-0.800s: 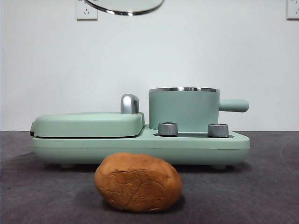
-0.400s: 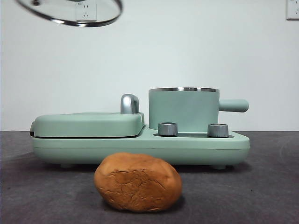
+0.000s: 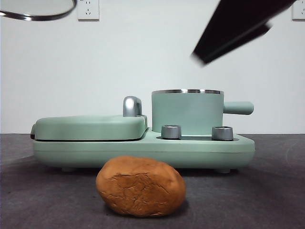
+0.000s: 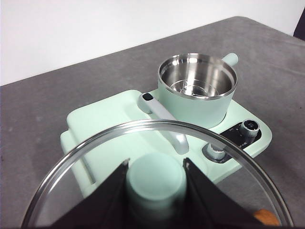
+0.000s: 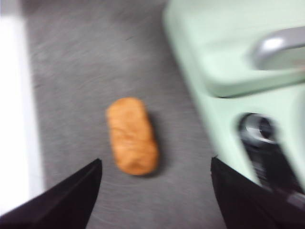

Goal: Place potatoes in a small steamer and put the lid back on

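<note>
lid held high at left, potato on the table, right gripper above it with jaws spread

from the left: the left gripper (image 4: pixel 155 179) is clamped on the knob of the lid (image 3: pixel 38 10), high over the griddle (image 3: pixel 90 126) and well clear of the steamer (image 3: pixel 187 112), which stands uncovered and empty. the potato (image 3: pixel 140 186) lies on the table (image 3: pixel 267 191) just in front of the base, apart from it. the right gripper (image 5: pixel 155 191) has its jaws wide, and the potato (image 5: pixel 132 136) lies ahead between them, its long axis running away from the jaws, so they would likely close across its narrow width. the right arm looks nearer.
</note>
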Motion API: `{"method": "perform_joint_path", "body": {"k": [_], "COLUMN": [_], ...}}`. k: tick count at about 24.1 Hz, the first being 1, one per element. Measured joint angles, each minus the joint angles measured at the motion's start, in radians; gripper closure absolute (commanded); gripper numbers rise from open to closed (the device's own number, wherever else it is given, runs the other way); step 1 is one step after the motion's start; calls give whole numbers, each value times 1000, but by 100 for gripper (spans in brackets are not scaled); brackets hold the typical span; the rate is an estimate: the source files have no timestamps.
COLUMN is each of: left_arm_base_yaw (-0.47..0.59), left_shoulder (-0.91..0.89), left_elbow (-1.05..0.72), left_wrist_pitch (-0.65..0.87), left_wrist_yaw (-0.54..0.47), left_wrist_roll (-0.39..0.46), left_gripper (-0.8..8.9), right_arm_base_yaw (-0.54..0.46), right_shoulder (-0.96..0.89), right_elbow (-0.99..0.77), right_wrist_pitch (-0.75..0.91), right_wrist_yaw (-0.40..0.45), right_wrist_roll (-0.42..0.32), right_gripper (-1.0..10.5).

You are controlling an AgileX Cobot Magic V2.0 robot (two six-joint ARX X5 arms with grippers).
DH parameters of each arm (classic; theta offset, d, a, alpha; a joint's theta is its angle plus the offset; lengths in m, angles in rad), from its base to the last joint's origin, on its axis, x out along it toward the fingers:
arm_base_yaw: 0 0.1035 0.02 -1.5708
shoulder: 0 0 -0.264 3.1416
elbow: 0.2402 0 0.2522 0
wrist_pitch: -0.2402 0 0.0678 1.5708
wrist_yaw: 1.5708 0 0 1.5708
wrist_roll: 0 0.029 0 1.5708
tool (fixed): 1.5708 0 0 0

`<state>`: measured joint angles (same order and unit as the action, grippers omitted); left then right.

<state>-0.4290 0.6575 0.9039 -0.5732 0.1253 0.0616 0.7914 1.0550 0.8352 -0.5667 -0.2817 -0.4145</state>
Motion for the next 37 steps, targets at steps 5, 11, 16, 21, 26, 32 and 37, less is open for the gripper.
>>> {"method": "perform_joint_path", "body": {"k": [5,11,16,21,26,32,37], "left_arm_base_yaw": [13,14,14,14,14,14,14], "left_shoulder": [-40,-50,-50,-50,-50,-50,-50], "left_elbow": [0,0,0,0,0,0,0], "left_wrist_pitch": [-28,-38,-37,-38,-38,-38,-37], "left_wrist_yaw": [-1,-2,-27,-31,-31,-31,-30], "left_wrist_roll": [-13,-22,-25,-25,-25,-25,-25], "left_gripper": [799,799,799,799,799,799,799], "right_arm_base_yaw": [94,119,119,119,119,117,116], "right_shoulder": [159,303,387,447,492,447,269], "right_elbow": [0,0,0,0,0,2,149], "right_wrist_pitch": [66,190,235,246,258,250,97], "right_wrist_yaw": [23,26,43,47,49,48,126], "right_wrist_roll": [0,0,1,1,5,107,230], "right_gripper": [575,523,522,523,677,747,740]}}
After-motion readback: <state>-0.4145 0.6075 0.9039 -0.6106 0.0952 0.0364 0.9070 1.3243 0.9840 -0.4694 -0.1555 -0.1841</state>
